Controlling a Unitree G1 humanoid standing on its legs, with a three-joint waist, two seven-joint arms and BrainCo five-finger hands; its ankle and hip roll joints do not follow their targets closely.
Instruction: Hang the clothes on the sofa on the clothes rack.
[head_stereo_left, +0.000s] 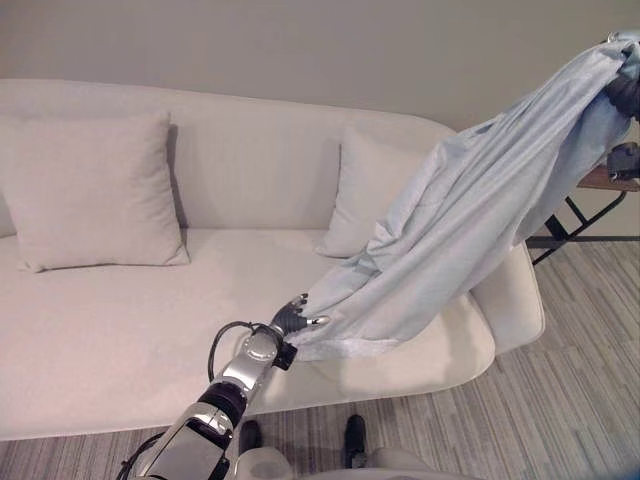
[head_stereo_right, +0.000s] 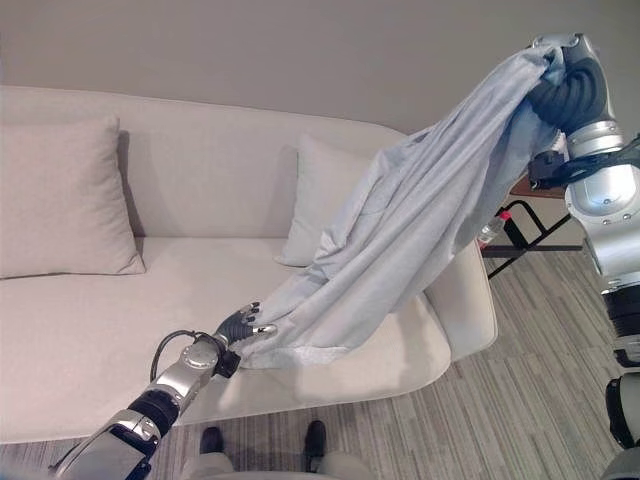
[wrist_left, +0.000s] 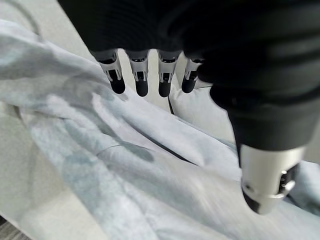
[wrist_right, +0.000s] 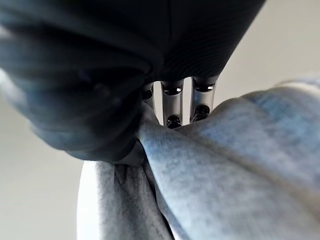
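A light blue shirt (head_stereo_left: 460, 230) stretches from high at the right down to the front edge of the cream sofa (head_stereo_left: 120, 330). My right hand (head_stereo_right: 565, 90) is raised at the upper right and shut on the shirt's top end; in the right wrist view its fingers (wrist_right: 172, 107) curl into the bunched cloth (wrist_right: 225, 165). My left hand (head_stereo_left: 288, 318) is low over the seat at the shirt's lower hem. In the left wrist view its fingers (wrist_left: 140, 80) are straight, the thumb apart, with the cloth (wrist_left: 125, 170) lying past them.
Two cream cushions lean on the sofa back, a large one (head_stereo_left: 90, 190) at the left and another (head_stereo_left: 365, 190) partly behind the shirt. A small wooden table on black legs (head_stereo_left: 610, 180) stands beyond the sofa's right arm. Striped grey floor (head_stereo_right: 520, 400) runs in front.
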